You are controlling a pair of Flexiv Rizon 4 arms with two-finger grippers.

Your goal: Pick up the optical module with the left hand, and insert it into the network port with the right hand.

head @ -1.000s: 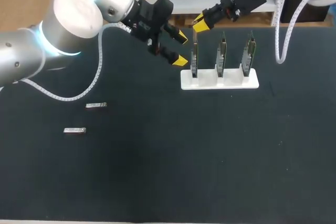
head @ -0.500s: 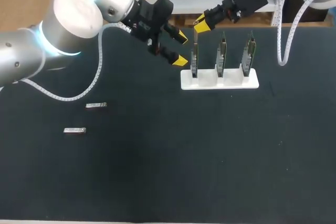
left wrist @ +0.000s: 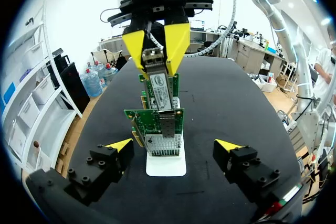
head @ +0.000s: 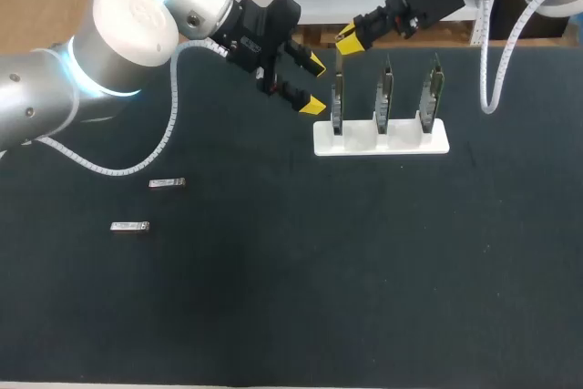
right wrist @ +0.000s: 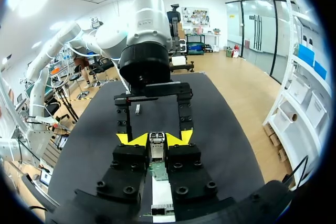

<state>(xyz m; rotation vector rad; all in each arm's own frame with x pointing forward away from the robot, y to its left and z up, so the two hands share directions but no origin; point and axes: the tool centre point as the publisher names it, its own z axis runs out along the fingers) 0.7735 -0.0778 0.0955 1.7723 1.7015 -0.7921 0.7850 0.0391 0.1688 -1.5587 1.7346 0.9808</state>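
Barely shifted, our right claw (left wrist: 156,56) pinches the module (left wrist: 159,85) over the port (left wrist: 167,124), left claw (head: 313,86) spread; a straight push should follow.

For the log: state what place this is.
Probably a robot lab bench: network cards in a white stand, optical modules on the black table, one optical module in the right gripper.

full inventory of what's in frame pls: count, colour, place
table: 1, black, under everything
holder: 1, white, far side of table
circuit cards: 3, green, upright in the holder
held module: 1, silver, at top of the left-end card
spare modules: 2, silver, flat on table, left side
left gripper: 1, yellow tips, open, beside the left-end card
right gripper: 1, yellow tips, shut on the held module
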